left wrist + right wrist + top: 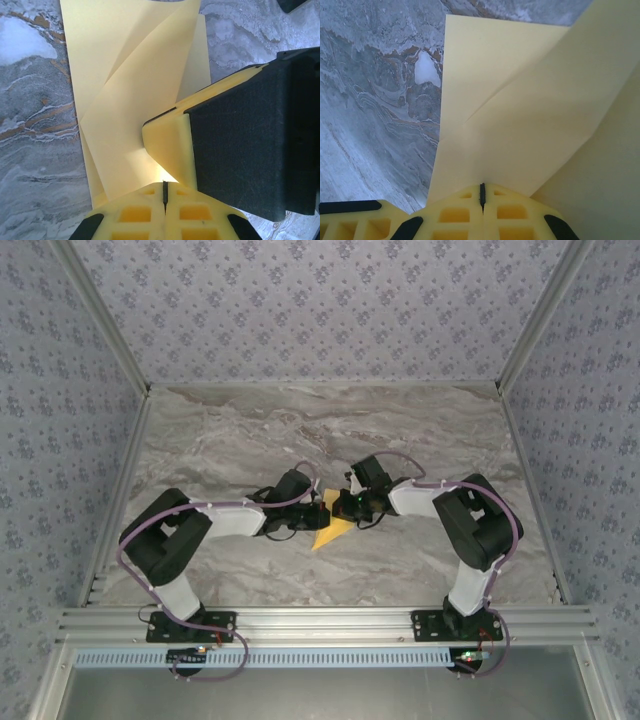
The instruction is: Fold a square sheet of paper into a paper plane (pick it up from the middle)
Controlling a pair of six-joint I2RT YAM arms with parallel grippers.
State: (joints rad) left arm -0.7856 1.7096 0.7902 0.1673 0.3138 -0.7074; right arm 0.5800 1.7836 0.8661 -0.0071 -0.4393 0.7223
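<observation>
The mustard-yellow square sheet of paper (330, 532) lies on the marble table between the two grippers, folded over with diagonal creases. In the top view it shows as a small yellow triangle. My left gripper (312, 510) is shut, its tips (164, 184) resting at the sheet's left side, where a diagonal flap (135, 100) lies over the flat layer. My right gripper (345, 505) is also shut, its tips (482, 186) down on the paper (520, 125). One of its yellow fingers (170, 145) sits close beside my left tips. No paper shows in either jaw slit.
The grey marble table (250, 430) stretches open behind and to both sides of the grippers. Patterned walls enclose it at the back and sides. An aluminium rail (320, 620) with the arm bases runs along the near edge.
</observation>
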